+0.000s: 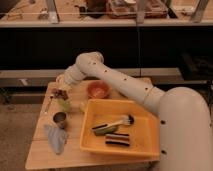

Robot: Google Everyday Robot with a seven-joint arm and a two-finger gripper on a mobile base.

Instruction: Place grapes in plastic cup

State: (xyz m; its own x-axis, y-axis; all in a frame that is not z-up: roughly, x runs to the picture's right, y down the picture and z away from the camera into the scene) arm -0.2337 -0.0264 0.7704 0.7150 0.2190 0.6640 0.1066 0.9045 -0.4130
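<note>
Grapes (61, 93) dark, knobbly, under end effector (60, 89), w/ cup (64, 104) below.

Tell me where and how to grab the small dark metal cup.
Take the small dark metal cup by its rim, from straight above: it stands upright with its mouth open. The blue cloth crowds its near side, the pale green plastic cup its far side. The pincer hangs over the dark grapes.

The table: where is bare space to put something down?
Bare wood on the table lies along its front left edge, below the blue cloth. Crowded: the left side, where the tool hovers over plastic cup, beside metal cup.
</note>
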